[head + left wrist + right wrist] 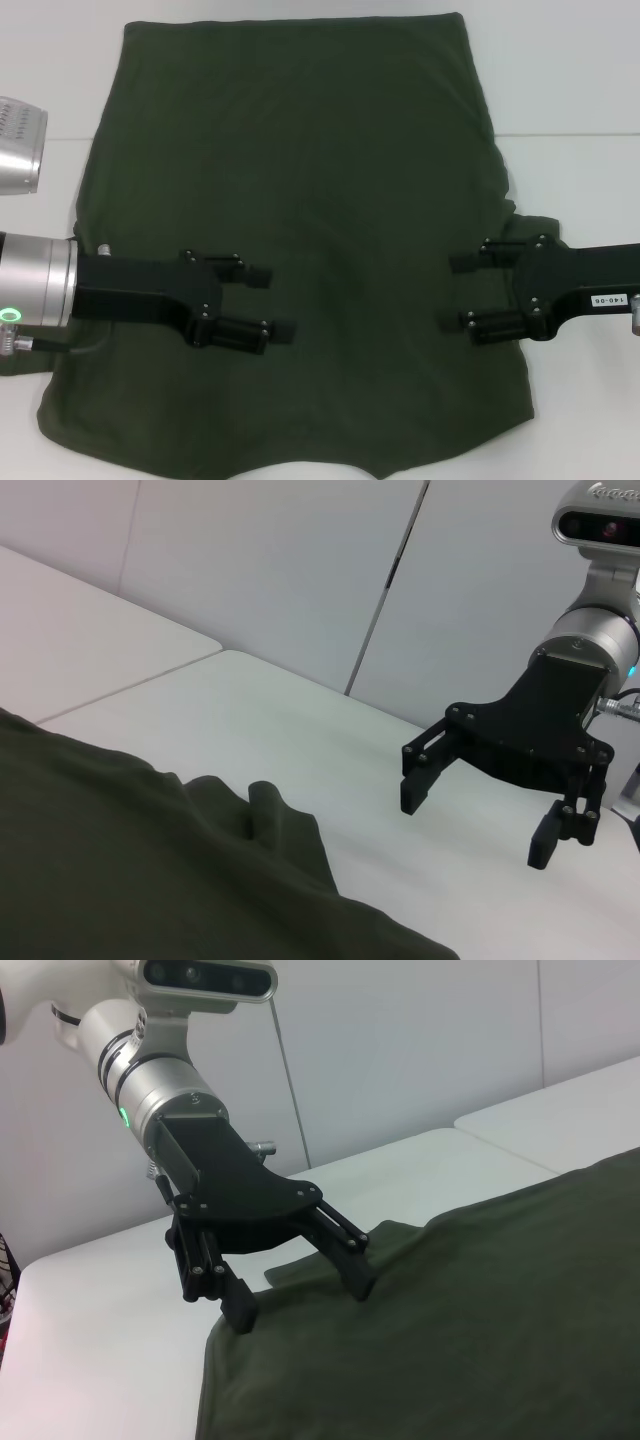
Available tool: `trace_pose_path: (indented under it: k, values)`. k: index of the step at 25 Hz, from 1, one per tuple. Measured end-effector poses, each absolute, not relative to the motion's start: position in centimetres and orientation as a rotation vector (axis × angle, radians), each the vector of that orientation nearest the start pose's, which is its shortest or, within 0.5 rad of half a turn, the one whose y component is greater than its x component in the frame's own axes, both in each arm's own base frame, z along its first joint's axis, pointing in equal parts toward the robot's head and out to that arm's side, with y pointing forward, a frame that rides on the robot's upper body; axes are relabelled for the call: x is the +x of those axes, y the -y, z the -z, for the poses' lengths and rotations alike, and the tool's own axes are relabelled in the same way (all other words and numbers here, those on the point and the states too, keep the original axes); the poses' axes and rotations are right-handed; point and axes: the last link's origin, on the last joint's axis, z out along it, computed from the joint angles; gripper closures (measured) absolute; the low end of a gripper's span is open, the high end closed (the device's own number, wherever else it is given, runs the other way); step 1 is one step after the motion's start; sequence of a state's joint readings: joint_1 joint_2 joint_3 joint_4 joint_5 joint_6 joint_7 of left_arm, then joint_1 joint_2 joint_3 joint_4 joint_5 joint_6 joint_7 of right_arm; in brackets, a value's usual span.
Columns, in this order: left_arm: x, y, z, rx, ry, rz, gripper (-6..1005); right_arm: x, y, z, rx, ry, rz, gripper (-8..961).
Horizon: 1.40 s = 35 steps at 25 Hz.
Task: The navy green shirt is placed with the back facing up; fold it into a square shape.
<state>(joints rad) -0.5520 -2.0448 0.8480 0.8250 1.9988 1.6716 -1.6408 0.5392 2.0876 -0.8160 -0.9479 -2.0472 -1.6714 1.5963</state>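
I see the navy green shirt (300, 230) spread flat on the white tabletop (570, 100), plain side up, no lettering visible. It covers most of the head view, one straight edge at the far side, the wider part toward me running off the near edge of the picture. A small bunched fold of fabric sticks out at the shirt's right edge, just beside my right gripper.

My left gripper (278, 303) is over the shirt's left part, pointing inward, fingers spread apart, nothing between them. In the right wrist view it (300, 1295) hangs right at the shirt's edge; fingertips are well above the cloth, not touching it.

My right gripper (458, 293) is over the shirt's right edge, pointing inward toward the left one, fingers also released and empty. Its fingers hang above the cloth, clear of the fabric, just inside the shirt's edge.

Both grippers sit well apart, shirt's middle between them.
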Motion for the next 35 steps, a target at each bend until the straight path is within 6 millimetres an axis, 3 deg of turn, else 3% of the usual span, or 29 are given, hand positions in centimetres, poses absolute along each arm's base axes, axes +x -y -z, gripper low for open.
trace_pose_path:
  k: [12, 20, 23, 27, 30, 35]
  values:
    - [-22.7, -33.7, -1.7, -2.911, 0.663, 0.605, 82, 22.6, -33.4, -2.3, -2.881, -0.526, -0.536, 75]
    - [-22.9, -34.0, -2.7, -2.845, 0.742, 0.664, 89, 23.1, -33.5, -3.0, -2.834, -0.586, -0.576, 76]
    - [-23.6, -34.9, -3.7, -2.729, 0.924, 0.680, 92, 23.3, -34.1, -3.5, -2.773, -0.709, -0.598, 77]
    - [-25.8, -36.8, -6.5, -2.371, 1.465, 0.719, 96, 23.8, -35.9, -4.6, -2.593, -1.015, -0.633, 78]
    - [-27.7, -37.0, -8.1, -2.123, 1.753, 0.761, 99, 24.5, -37.2, -5.3, -2.436, -1.227, -0.676, 79]
    - [-30.9, -36.2, -10.1, -1.857, 1.864, 0.875, 104, 25.2, -38.0, -5.8, -2.309, -1.383, -0.801, 80]
